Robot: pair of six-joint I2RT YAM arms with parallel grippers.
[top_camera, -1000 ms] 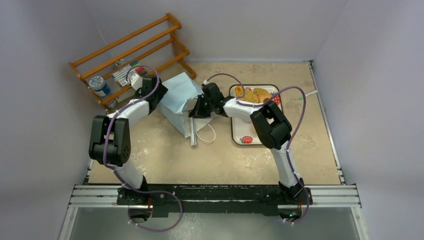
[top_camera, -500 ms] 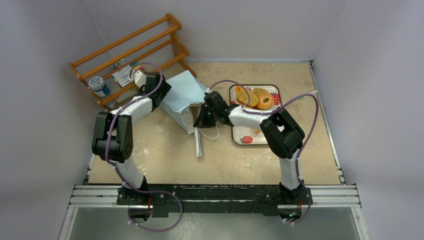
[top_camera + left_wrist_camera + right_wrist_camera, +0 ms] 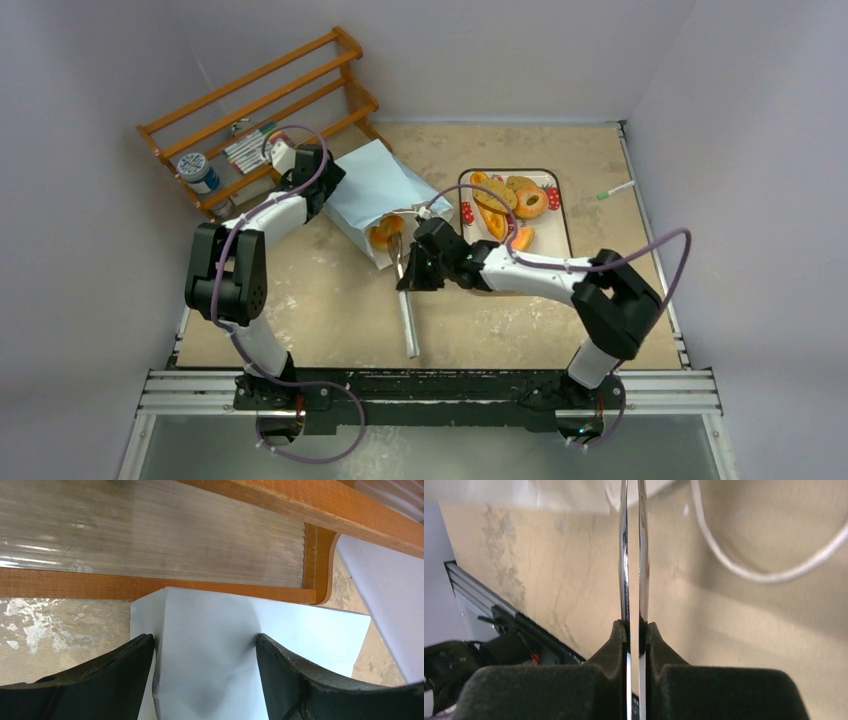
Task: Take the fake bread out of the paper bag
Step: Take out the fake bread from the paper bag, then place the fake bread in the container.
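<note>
1. A beige speckled tabletop is enclosed by plain pale walls.
2. My left gripper rests at the closed end of the flat-lying light blue paper bag, jaws spread.
3. My right gripper clenches thin metal tongs beside the bag's mouth.
4. A golden toy pastry shows in that mouth; the interior beyond it is hidden.
5. The tong tips are cut off in my right wrist view.

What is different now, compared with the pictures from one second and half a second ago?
The right gripper, shut on the metal tongs, drew back from the paper bag toward its own base. A golden piece of fake bread now shows at the bag's mouth, by the tong tips. The left gripper stayed at the bag's far end; the tray kept its place.
</note>
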